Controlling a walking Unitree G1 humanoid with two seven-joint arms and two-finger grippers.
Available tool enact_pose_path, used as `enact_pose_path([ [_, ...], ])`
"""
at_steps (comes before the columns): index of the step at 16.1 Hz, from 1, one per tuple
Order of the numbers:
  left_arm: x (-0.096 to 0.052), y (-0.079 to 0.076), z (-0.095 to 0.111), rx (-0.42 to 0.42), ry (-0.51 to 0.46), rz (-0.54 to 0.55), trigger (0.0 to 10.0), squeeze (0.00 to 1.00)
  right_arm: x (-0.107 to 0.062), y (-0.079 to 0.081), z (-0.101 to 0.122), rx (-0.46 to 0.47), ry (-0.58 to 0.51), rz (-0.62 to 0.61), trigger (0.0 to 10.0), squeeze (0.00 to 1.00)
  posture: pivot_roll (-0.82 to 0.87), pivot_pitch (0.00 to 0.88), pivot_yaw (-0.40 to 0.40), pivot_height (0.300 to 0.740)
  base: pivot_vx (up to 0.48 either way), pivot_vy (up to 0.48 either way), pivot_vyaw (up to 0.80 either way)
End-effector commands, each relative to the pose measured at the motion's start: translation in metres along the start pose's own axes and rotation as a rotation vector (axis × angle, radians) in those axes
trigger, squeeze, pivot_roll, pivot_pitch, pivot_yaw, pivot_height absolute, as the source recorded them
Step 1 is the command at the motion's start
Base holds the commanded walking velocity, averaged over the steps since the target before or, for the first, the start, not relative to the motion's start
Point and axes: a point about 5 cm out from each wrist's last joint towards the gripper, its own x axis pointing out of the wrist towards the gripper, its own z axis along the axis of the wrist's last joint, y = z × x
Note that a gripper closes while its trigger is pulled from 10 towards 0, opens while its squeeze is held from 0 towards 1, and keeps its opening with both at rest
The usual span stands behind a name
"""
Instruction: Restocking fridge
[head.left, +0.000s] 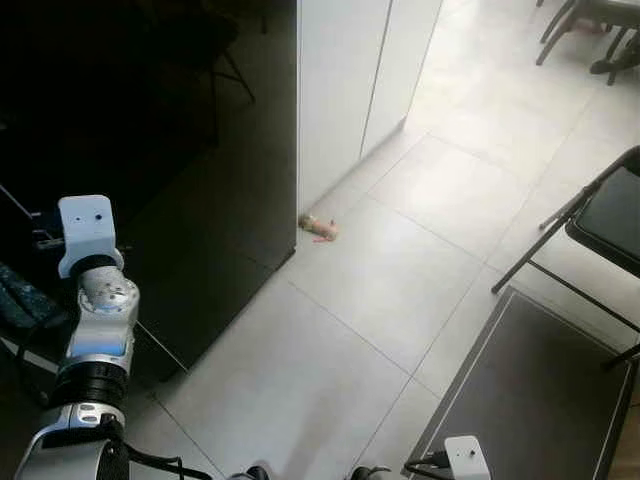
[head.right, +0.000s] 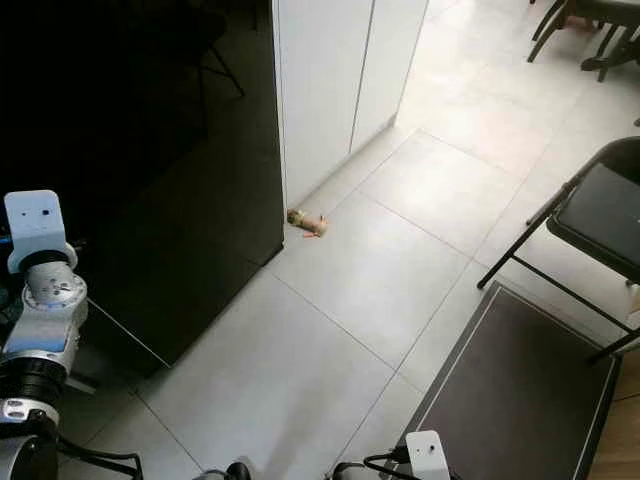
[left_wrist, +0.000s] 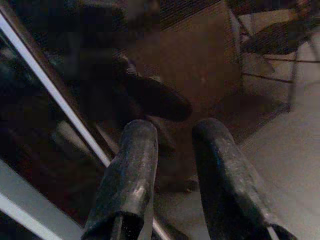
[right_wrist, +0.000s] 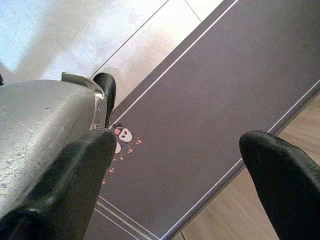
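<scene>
Where tiles gleam, glossy black fridge (head.left: 200, 200)

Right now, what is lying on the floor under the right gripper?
Under the open right gripper lies a grey mat with pale border lines and a small pink and white print. Its edge meets wood flooring on one side and pale tiles on another. The gripper's body covers part of the mat.

Place: home, kitchen-dining area.
Appliance: tall glossy black fridge door (head.left: 200, 200), beside white cabinet panels (head.left: 360, 80).
Floor: large pale grey tiles (head.left: 400, 270); grey rug with pale border stripe (head.left: 530, 390).
Furniture: black folding chair (head.left: 600, 220); more chair legs (head.left: 575, 25) farther off.
</scene>
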Motion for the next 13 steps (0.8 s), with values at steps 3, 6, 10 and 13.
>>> enact_pose_path([
  [3, 0.006, 0.001, -0.001, -0.004, 0.006, -0.065, 10.0, 0.0, -0.001, 0.013, -0.007, -0.004, 0.025, 0.047, 10.0, 0.0, -0.15, 0.17, -0.027, 0.74, 0.0, 0.0, 0.0],
  [6, 0.016, 0.008, 0.002, 0.008, 0.004, -0.05, 10.0, 0.0, -0.001, 0.013, -0.007, -0.008, 0.024, 0.046, 10.0, 0.0, -0.15, 0.168, -0.029, 0.74, 0.0, 0.0, 0.0],
  [10, 0.028, 0.01, 0.01, -0.012, 0.005, -0.059, 10.0, 0.0, -0.001, 0.011, -0.007, -0.012, 0.024, 0.042, 10.0, 0.0, -0.16, 0.158, -0.031, 0.74, 0.0, 0.0, 0.0],
  [13, 0.024, -0.01, 0.009, -0.049, 0.015, -0.194, 10.0, 0.0, -0.001, 0.011, -0.007, -0.012, 0.024, 0.042, 10.0, 0.0, -0.16, 0.151, -0.036, 0.74, 0.0, 0.0, 0.0],
])
